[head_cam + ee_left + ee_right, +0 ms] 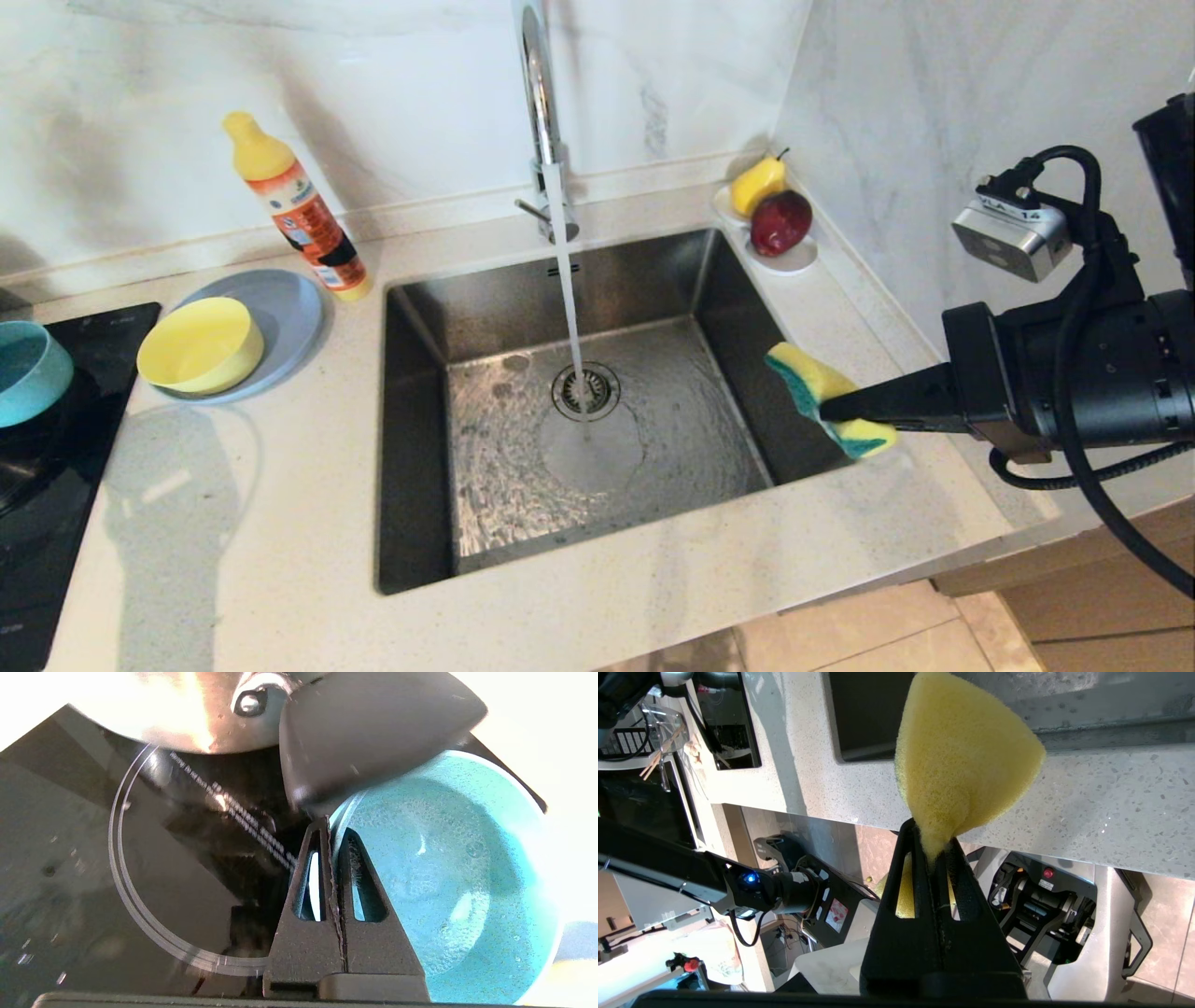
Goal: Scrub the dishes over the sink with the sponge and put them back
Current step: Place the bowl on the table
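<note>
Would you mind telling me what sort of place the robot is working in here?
Most likely a home kitchen: a steel sink with a running chrome faucet set in a stone-look counter, and a black glass cooktop beside it.

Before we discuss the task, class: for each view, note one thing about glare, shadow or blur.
Head view: a soft shadow falls on the counter below the yellow bowl. Left wrist view: strong glare whites out the area beyond the teal bowl. Right wrist view: the sponge is sharp, no glare.
</note>
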You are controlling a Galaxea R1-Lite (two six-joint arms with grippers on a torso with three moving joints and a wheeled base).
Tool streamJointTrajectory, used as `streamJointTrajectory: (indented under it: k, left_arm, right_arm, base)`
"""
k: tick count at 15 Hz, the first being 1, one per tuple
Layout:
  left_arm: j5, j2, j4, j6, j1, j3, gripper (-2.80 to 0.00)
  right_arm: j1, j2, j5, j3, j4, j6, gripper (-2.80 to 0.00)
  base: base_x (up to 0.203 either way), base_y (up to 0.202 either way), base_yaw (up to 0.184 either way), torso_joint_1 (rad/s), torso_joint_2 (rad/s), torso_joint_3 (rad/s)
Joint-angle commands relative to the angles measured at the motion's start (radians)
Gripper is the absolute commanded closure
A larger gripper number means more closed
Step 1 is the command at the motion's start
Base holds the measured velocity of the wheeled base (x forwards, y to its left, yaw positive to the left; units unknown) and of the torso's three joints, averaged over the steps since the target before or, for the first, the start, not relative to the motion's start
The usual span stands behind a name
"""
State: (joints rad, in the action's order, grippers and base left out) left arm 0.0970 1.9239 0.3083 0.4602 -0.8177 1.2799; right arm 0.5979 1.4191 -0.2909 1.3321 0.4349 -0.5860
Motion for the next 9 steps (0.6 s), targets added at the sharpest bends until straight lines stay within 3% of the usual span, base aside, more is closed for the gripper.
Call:
streamJointTrajectory:
  k: [1,9]
  left_arm:
    - [0.0,0.08,0.006,0.0,0.008,0.04,0.0]
    - [-0.004,0.168,-0.022,0.022,0.081,0.176,0.0]
  right_arm:
    - [0.0,0.003,-0.002,0.001,0.002,-0.003,0.0]
    - [0.0,-0.013,-0.007,0.001,0.004,0.011,0.0]
  base:
    - [0.0,0.0,0.0,0.0,0.0,0.0]
    - [0.0,0.0,0.0,0.0,0.0,0.0]
